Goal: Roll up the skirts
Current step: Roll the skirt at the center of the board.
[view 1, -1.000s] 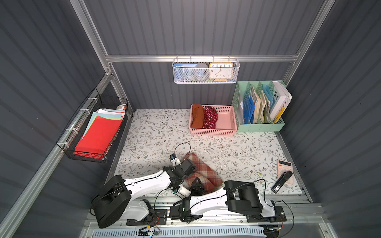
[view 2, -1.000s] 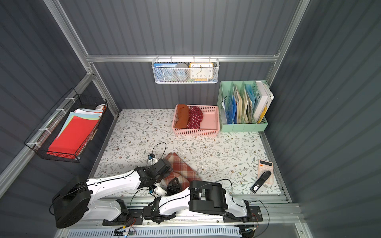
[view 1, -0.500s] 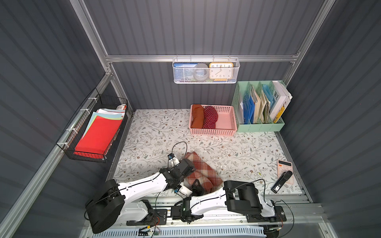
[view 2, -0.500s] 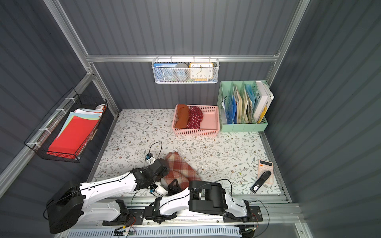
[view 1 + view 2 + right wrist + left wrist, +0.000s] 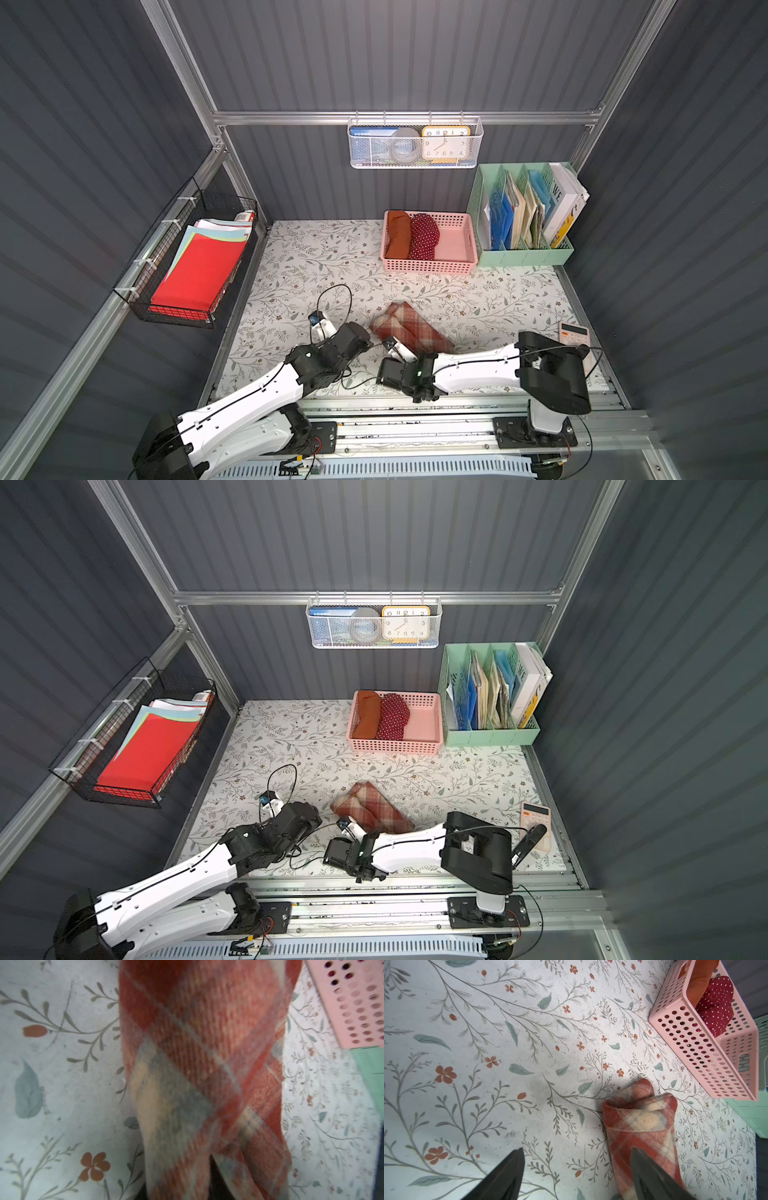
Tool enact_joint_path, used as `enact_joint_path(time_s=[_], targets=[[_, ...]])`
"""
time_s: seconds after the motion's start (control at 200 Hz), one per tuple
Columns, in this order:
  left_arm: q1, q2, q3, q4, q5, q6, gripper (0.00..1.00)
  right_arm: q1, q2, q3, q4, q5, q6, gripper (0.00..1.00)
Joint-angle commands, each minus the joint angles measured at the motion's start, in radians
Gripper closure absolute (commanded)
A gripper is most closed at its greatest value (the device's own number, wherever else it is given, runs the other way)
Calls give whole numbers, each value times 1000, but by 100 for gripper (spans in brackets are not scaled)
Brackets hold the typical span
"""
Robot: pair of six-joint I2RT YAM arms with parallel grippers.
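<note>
The red-and-cream plaid skirt (image 5: 409,328) lies as a loosely folded strip on the floral mat near the front, also in a top view (image 5: 372,808). My left gripper (image 5: 577,1169) is open at the strip's left end (image 5: 639,1118), with one finger (image 5: 652,1176) over the cloth and the other over bare mat. My right gripper (image 5: 178,1186) is shut on the plaid skirt (image 5: 203,1053), and cloth drapes over its dark fingers. The rust-orange skirt (image 5: 397,239) and the polka-dot skirt (image 5: 424,237) lie rolled side by side in the pink basket (image 5: 428,266).
A green file organizer (image 5: 523,253) stands right of the pink basket. A black wire basket of red paper (image 5: 195,274) hangs on the left wall. A white mesh basket with a clock (image 5: 415,143) hangs at the back. A calculator (image 5: 575,334) lies front right.
My left gripper opened and let go of the plaid skirt. My right gripper closed on it, and the right arm's elbow swung to the right.
</note>
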Motion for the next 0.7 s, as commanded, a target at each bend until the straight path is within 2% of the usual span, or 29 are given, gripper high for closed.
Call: enact_joint_path(time_s=[0.0,0.16,0.185,0.28,0.365,0.455,0.695], targets=[[5,-1,23,-68,-36,23,16,-30,-28,-116,157,-505,-6,100],[5,15,-5,-19,-8,12,17,-175,-154,-282,401,-792,73,100],[5,20,-8,-10,-4,10,17,-203,-176,-309,446,-871,92,100],[5,44,-8,10,6,13,17,-305,-249,-391,573,-1016,159,100],[5,62,-8,23,13,11,17,-382,-291,-440,635,-1083,197,100],[5,72,-19,38,12,2,17,-433,-287,-467,627,-1102,214,100],[4,95,-63,123,73,-4,18,-602,-121,-558,755,-1193,326,100]])
